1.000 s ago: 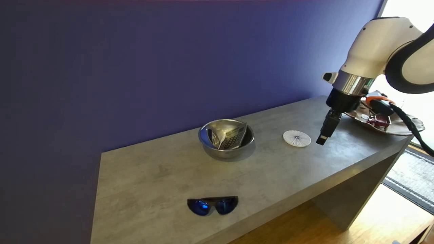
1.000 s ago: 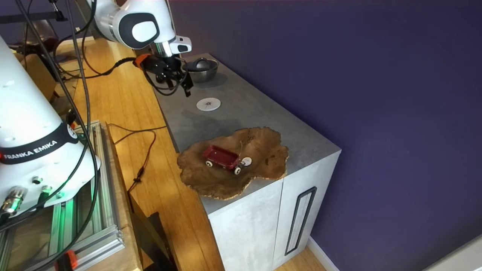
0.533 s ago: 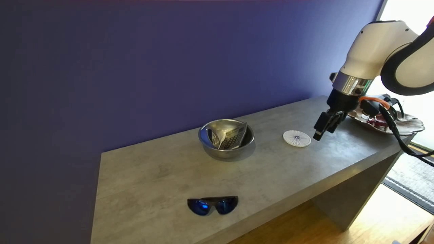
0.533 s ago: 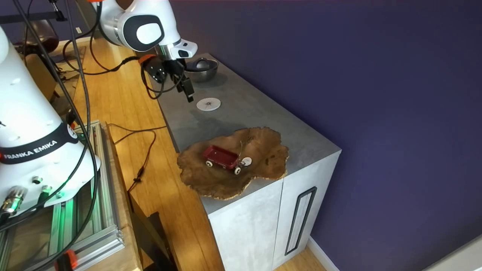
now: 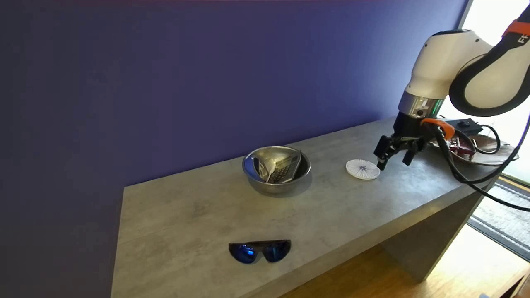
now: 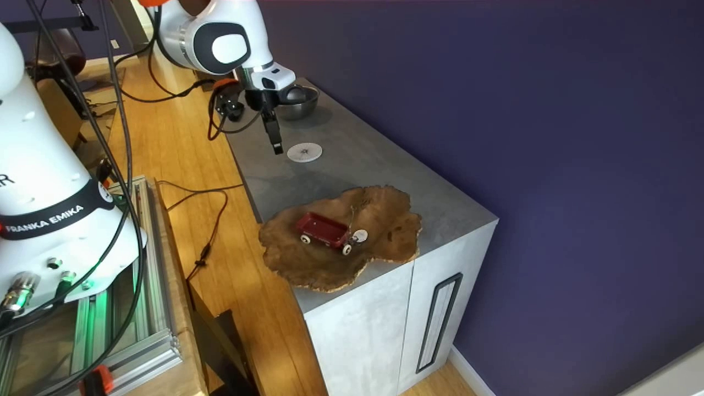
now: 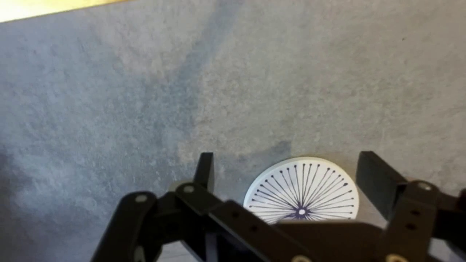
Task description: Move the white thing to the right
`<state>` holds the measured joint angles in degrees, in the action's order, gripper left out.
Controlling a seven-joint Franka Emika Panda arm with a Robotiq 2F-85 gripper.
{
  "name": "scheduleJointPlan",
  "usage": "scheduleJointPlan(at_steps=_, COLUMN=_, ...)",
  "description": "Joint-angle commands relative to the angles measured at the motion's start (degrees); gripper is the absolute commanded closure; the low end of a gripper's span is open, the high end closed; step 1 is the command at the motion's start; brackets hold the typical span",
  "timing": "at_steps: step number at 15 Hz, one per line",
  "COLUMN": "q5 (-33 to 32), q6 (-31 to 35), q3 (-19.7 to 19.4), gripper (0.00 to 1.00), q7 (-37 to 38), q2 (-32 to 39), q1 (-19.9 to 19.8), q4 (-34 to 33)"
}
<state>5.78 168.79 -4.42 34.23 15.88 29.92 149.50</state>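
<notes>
Round white coaster [image 7: 304, 187], small and thin. Lies flat on the grey bench [image 5: 186, 219], patterned face up. Carries fine dark spokes fanning out from a dark hub, tipped with small dots; bears a pale spot at dead centre. Shows a plain white edge as a narrow band along the top in the wrist view; partly hidden lower down there. Sits between the steel bowl [image 5: 274, 188] and the wooden tray [image 6: 393, 206] in both exterior views, apart from each, well in from the bench's edges.

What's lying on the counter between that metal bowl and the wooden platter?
A white disc with dark radiating lines; both exterior views show it there.
</notes>
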Motion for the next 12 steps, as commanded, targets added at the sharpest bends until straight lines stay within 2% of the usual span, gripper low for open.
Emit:
scheduleJointPlan(at_steps=1, q5=1.61, q6=-10.48, q3=5.00, gripper=0.00, q7=3.39, q2=3.01, q1=-3.24, q4=-7.17)
scheduleJointPlan(at_steps=4, q5=1.27, q6=-13.32, q3=8.38, gripper=0.00, q7=2.29, q2=4.23, q1=-5.54, q4=-10.34)
scheduleJointPlan(at_steps=5, q5=-0.59, q6=-11.64, q3=7.57, gripper=0.00, q7=3.55, q2=2.86, q1=-5.27, q4=-8.15)
scheduleJointPlan(at_steps=7, q5=-0.34, q6=-12.20, q3=8.52, gripper=0.00, q7=3.37, q2=3.61, q1=-5.77, q4=-9.45)
scheduleJointPlan(at_steps=8, q5=-1.19, q6=-10.08, q3=7.11, gripper=0.00, q7=7.30, q2=4.64, q1=-4.25, q4=-9.66)
scheduleJointPlan(at_steps=12, q5=1.72, q6=-4.86, q3=7.71, gripper=0.00, q7=13.46, q2=5.97, q1=-4.61, q4=-9.26)
